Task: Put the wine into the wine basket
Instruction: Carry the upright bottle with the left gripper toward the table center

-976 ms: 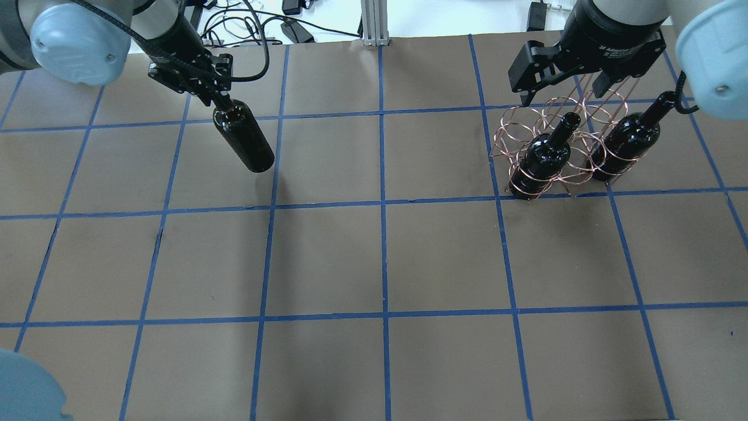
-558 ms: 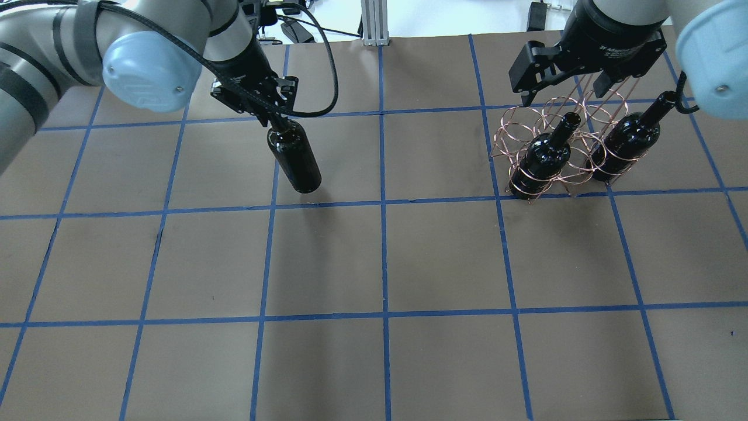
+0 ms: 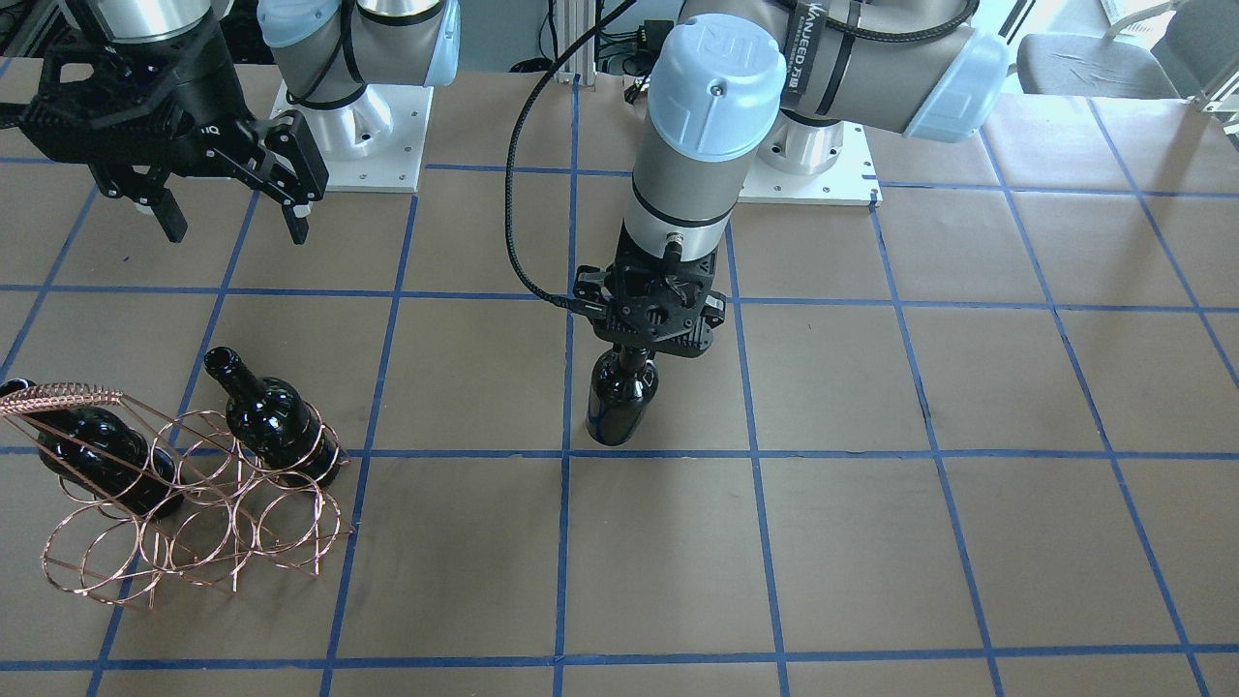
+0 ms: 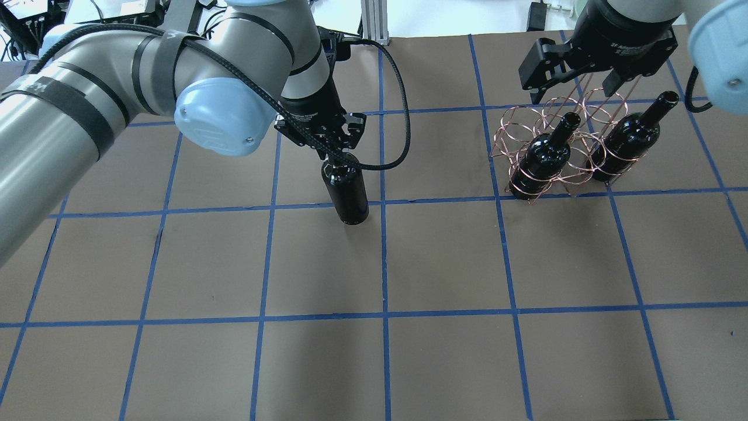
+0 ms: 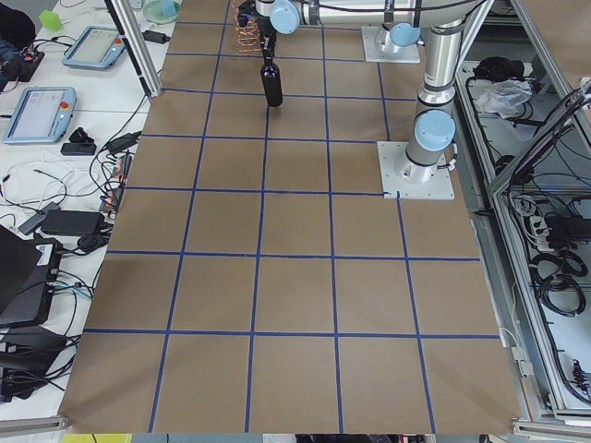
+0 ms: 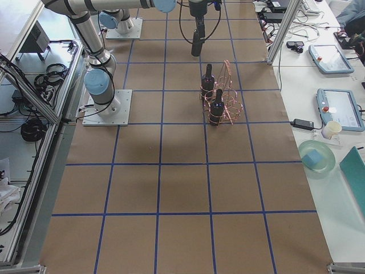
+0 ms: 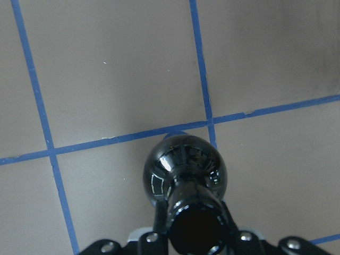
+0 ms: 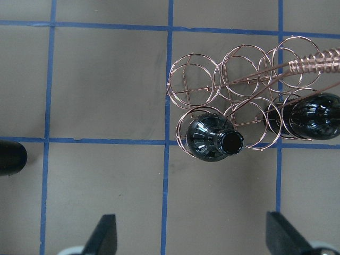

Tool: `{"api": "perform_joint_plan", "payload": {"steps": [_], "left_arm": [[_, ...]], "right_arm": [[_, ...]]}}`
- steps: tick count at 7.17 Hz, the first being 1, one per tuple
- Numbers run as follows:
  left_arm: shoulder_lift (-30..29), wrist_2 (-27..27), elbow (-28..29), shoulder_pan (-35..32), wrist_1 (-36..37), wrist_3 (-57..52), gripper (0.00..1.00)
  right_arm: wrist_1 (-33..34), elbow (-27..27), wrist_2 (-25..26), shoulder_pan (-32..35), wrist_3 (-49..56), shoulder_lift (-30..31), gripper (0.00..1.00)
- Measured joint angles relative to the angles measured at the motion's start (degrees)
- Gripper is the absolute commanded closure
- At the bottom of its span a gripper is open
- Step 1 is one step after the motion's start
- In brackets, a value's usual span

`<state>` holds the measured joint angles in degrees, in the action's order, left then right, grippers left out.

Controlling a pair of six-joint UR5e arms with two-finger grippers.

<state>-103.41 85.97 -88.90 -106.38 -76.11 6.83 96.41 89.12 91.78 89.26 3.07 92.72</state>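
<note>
My left gripper [image 4: 328,140] is shut on the neck of a near-black wine bottle [image 4: 348,194] and holds it upright near the table's middle; it also shows in the front view [image 3: 620,401] and the left wrist view [image 7: 185,168]. The copper wire wine basket [image 4: 560,114] stands at the far right with two alike bottles [image 4: 543,158] [image 4: 633,138] in its loops. My right gripper [image 4: 575,73] hangs open and empty above the basket's back. The right wrist view shows the basket [image 8: 195,87] with empty loops beside the bottles.
The table [image 4: 444,263] is brown paper with a blue tape grid. The arm bases [image 3: 353,145] stand at the table's robot side. Cables [image 4: 245,23] lie beyond the far edge.
My left arm has carried the bottle to the right, from the far left to near the table's middle. My right gripper stays open over the basket.
</note>
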Motion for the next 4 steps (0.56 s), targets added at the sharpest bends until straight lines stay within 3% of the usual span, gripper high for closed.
{"api": "perform_joint_plan", "payload": {"steps": [3,4], "left_arm": [[0.4,0.06,-1.99,-1.55,0.0,1.12,1.0],[0.39,0.07,-2.15,-1.6,0.02,1.23,0.86]], "right_arm": [[-0.1,0.12,0.23,-0.29,0.01,0.23,0.0],[-0.09,0.13,0.24,-0.31,0.01,0.27,0.01]]}}
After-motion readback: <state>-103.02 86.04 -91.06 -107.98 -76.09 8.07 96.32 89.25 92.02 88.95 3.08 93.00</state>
